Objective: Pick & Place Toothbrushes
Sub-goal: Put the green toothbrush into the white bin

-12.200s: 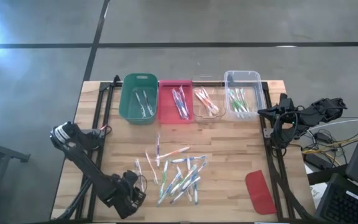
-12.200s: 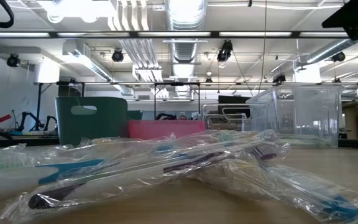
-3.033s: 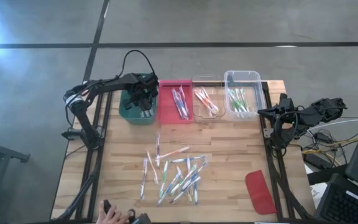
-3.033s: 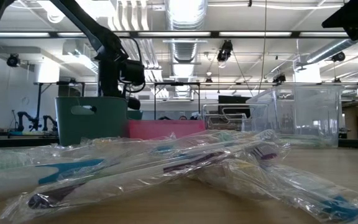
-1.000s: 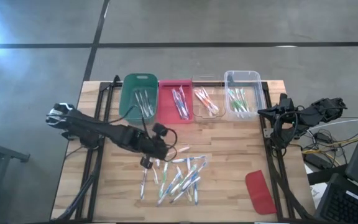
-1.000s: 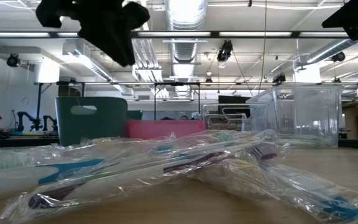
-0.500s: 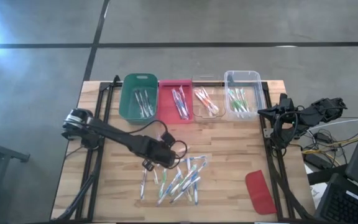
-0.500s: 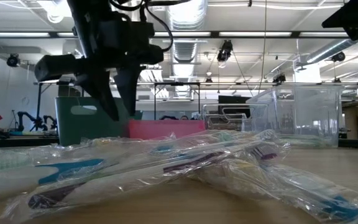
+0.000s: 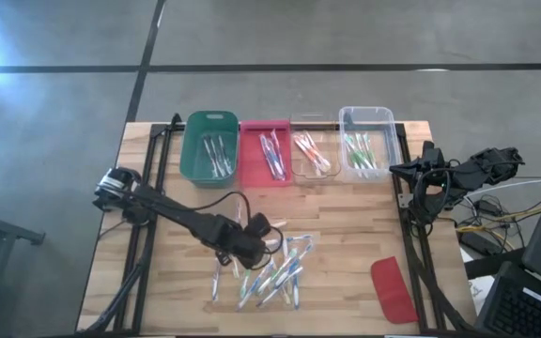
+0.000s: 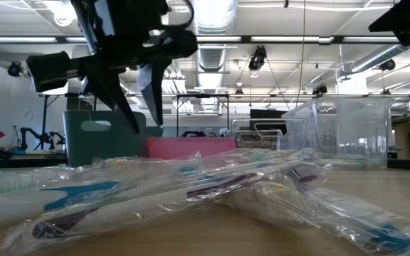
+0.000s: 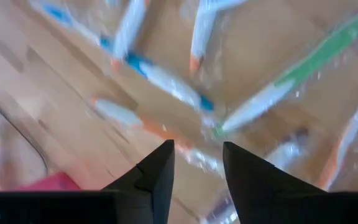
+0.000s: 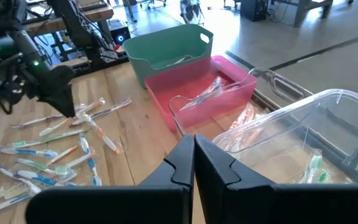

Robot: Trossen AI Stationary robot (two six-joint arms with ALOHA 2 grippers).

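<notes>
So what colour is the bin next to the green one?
The bin beside the green bin is pink, clearest in the right wrist view.

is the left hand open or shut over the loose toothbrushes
Open: the left hand shows a clear gap between its two dark fingers, with nothing held, above the toothbrushes on the table.

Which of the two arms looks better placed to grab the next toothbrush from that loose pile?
The left. Its gripper hangs open right over the plastic-wrapped toothbrushes, while the right gripper waits shut at the table's far right edge.
</notes>
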